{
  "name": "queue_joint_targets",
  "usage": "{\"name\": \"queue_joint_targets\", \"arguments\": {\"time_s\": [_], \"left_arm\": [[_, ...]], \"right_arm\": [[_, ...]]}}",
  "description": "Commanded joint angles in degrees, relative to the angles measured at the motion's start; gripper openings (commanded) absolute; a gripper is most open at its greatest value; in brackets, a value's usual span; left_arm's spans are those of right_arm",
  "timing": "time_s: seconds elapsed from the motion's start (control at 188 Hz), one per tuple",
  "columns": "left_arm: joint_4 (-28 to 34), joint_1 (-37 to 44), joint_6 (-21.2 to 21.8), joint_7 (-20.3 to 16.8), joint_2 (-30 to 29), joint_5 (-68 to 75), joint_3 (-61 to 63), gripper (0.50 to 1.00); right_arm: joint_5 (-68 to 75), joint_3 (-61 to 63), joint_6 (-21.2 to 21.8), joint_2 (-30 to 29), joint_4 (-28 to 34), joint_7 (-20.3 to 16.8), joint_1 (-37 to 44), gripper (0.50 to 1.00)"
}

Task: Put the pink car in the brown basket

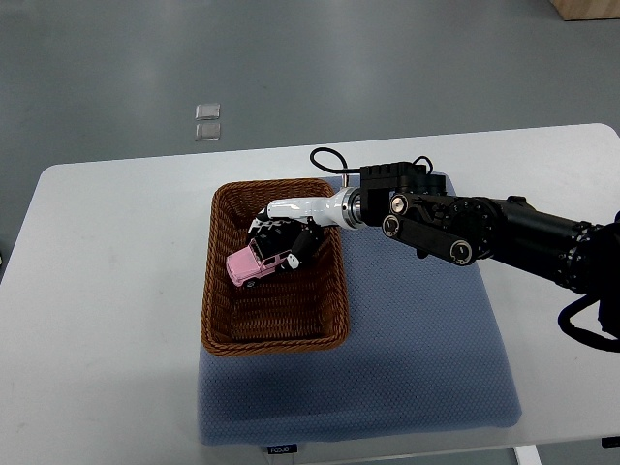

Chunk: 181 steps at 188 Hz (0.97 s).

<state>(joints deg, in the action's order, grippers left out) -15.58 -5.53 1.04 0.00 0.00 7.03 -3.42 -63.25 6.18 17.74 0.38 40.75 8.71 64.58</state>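
A pink toy car (254, 263) is inside the brown wicker basket (219, 310), tilted, near its upper middle. My right hand (289, 237) reaches into the basket from the right, its black fingers curled around the car's far end. The right arm (484, 231) stretches in from the right edge over the blue mat. I cannot tell whether the car rests on the basket floor or hangs just above it. The left arm is out of view.
The basket stands on the left part of a blue mat (417, 358) on a white table (97, 320). Two small clear squares (207, 120) lie on the grey floor beyond the table.
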Motion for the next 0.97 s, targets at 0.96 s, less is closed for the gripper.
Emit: {"name": "queue_joint_targets", "arguments": {"time_s": [0.96], "left_arm": [[0.0,0.0,0.0,0.0,0.0,0.0,0.3,1.000]], "right_arm": [[58.3,53.4,1.0,3.0,-3.4,6.2,-26.2,0.905]]}}
